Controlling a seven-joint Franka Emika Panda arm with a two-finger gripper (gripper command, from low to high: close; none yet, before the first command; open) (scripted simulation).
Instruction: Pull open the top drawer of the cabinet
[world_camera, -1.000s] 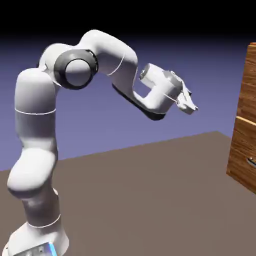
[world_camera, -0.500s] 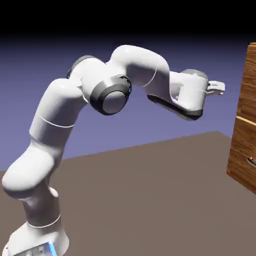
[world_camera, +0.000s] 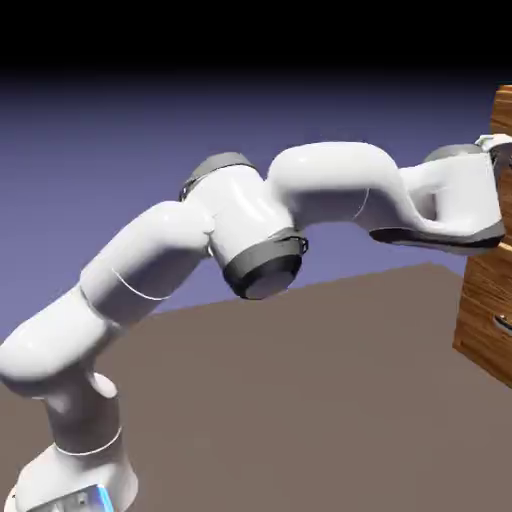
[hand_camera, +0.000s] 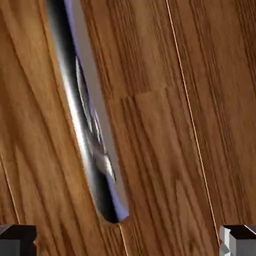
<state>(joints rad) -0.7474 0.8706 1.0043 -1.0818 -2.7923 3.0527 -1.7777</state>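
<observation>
You see reddish-brown wood grain on the cabinet; against it, a shiny silver handle with dark and blue-violet reflections. Beside the cabinet, the arm is white with grey joint rings.

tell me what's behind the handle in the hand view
Behind the handle only the top drawer shows, its wood grain filling the view. The bar covers the strip of wood directly behind it. The open tool holds nothing.

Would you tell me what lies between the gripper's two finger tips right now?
In the hand view, the top drawer wood and its shiny metal handle fill the space ahead between the fingertips; nothing is gripped.
</observation>
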